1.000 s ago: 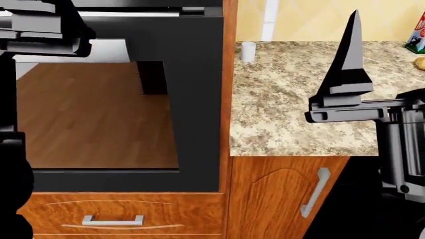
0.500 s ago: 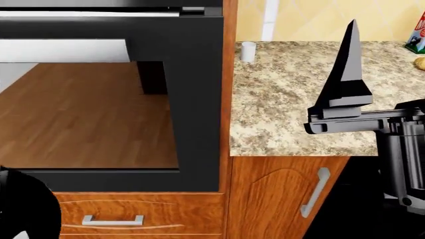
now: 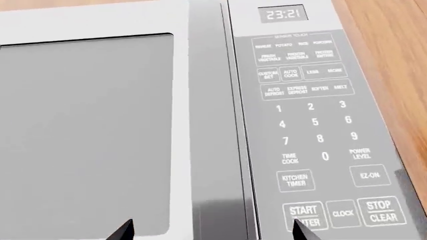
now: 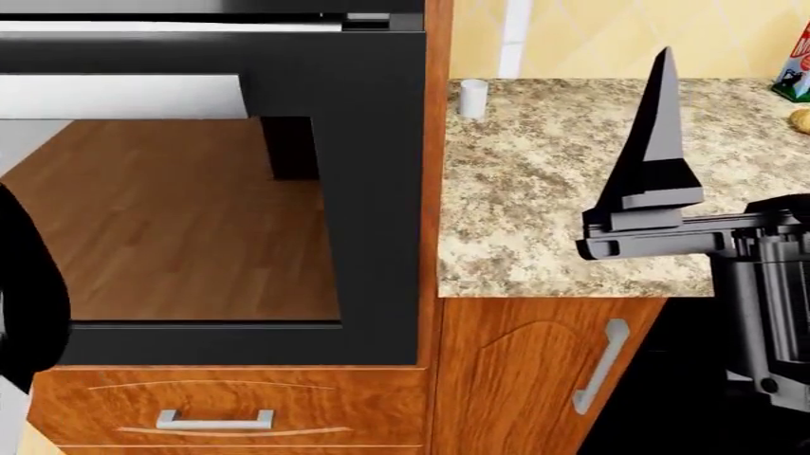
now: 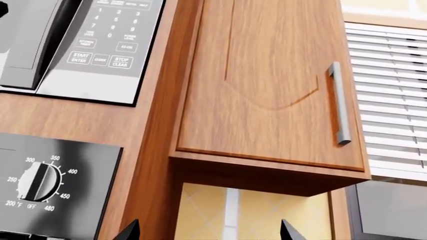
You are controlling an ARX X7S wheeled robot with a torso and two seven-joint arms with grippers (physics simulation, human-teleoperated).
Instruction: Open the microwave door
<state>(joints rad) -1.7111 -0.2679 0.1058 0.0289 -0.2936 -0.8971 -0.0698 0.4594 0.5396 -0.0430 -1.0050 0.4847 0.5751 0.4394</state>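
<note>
So the microwave door (image 3: 93, 135) is shut, flush with the control panel (image 3: 313, 130), filling the left wrist view; the microwave (image 5: 73, 40) sits high in the wooden cabinetry, above the oven dial (image 5: 40, 182), as the right wrist view shows. It's outside the head view entirely. A long vertical bar handle is visible on the door's edge, beside the panel, so I'd judge you need to hook or pull at that handle.

Your left pincer (image 3: 212, 231) is held apart: two dark tips at the frame edge, one over the door's lower corner, one over the START key (image 3: 303, 216). It's near the front, clamped on nothing; contact can't be confirmed.

Risks: that panel-side tip is right by START/ENTER. Push straight in and you'll likely press keys, not catch the door. With the tips straddling the handle, closing could just skid over its flat face. And you can't watch the microwave from the head camera, so alignment rests on the wrist view alone.

Your right pincer (image 4: 646, 199) hovers over the counter (image 4: 557, 190), one tall finger showing; its tips (image 5: 137, 231) look apart in its wrist view, holding nothing. It's clear of the small white cup (image 4: 472, 98) and the cabinet handle (image 4: 598, 365), well apart from the job. Leave it parked.
</note>
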